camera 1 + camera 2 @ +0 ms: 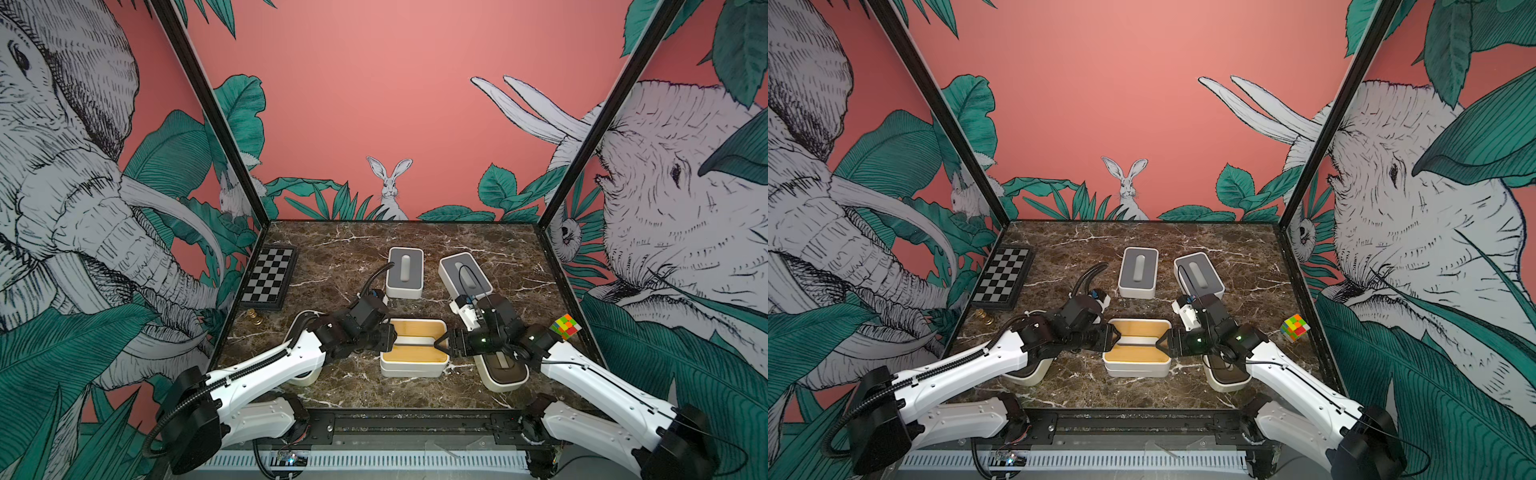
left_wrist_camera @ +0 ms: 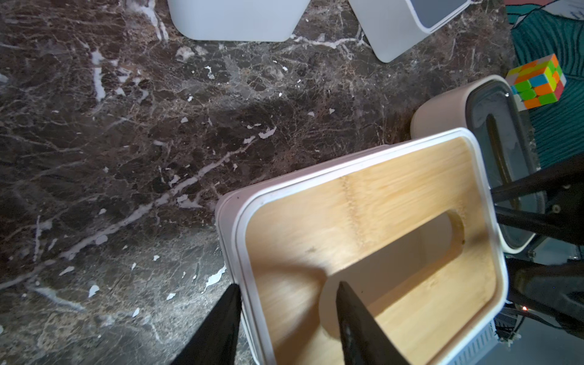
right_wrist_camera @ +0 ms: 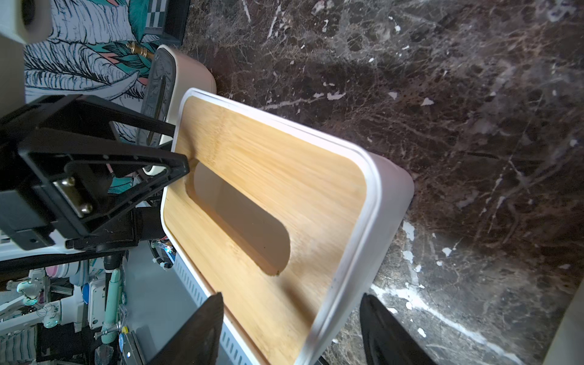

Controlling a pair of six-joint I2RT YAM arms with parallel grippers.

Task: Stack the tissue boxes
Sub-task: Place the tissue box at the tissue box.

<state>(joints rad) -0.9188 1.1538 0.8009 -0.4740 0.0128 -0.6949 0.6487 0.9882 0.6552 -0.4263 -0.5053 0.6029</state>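
- Two bamboo-tan tissue boxes [image 1: 415, 330] are sitting stacked at the counter's [image 1: 332, 266] middle, the left pincer [image 1: 392, 337] clamping the upper one's end, one finger [image 2: 347, 303] in the slot [image 2: 410, 252]. Withdrawing is risking dragging it askew.
- The right pincer [image 1: 438, 344] is hovering part-open opposite, holding nothing, risking a nudge.

The near tissue box [image 1: 415, 347] has a light brown wood lid and white sides. The far left tissue box [image 1: 405, 272] and far right tissue box [image 1: 466, 275] have grey lids. The chess board [image 1: 270, 276] has black and white squares. The table [image 1: 332, 257] is dark brown with white lines.
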